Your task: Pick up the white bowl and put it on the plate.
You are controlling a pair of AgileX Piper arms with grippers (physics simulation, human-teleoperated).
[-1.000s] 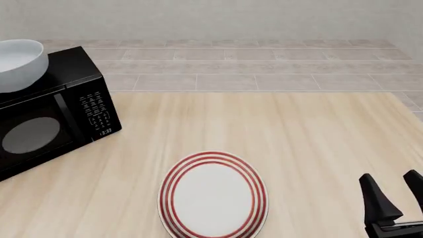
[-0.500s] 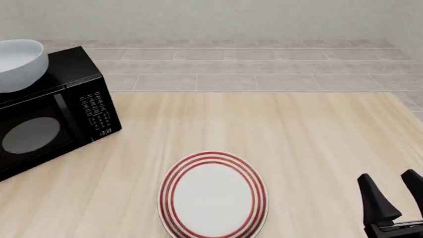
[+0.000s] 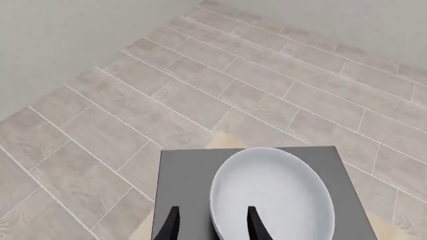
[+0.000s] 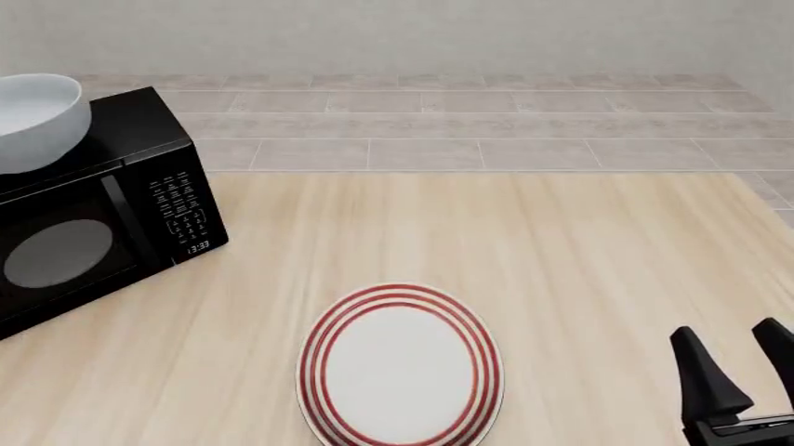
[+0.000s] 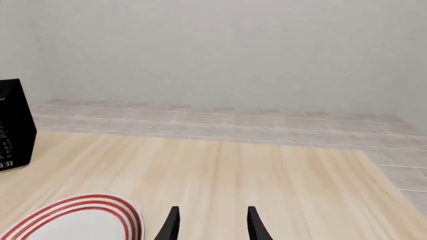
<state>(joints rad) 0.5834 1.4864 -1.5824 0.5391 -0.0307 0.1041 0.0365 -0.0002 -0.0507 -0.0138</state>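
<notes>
The white bowl [image 4: 33,119] stands on top of a black microwave [image 4: 118,214] at the far left; it also shows in the left wrist view [image 3: 277,200]. The plate [image 4: 400,367], red-ringed, lies flat on the table near the front middle, and its edge shows in the right wrist view [image 5: 80,220]. My left gripper [image 3: 212,227] is out of the front view. It is open above the microwave top, with the bowl's rim between its fingers. My right gripper [image 4: 730,330] is open and empty at the front right, to the right of the plate.
The microwave takes up the table's left side, with its door and keypad facing the front. The wooden table [image 4: 559,251] ends at a tiled floor [image 4: 496,130] beyond its far edge, with a plain wall behind.
The right gripper has shifted very slightly. The bowl, the plate and the microwave have not moved.
</notes>
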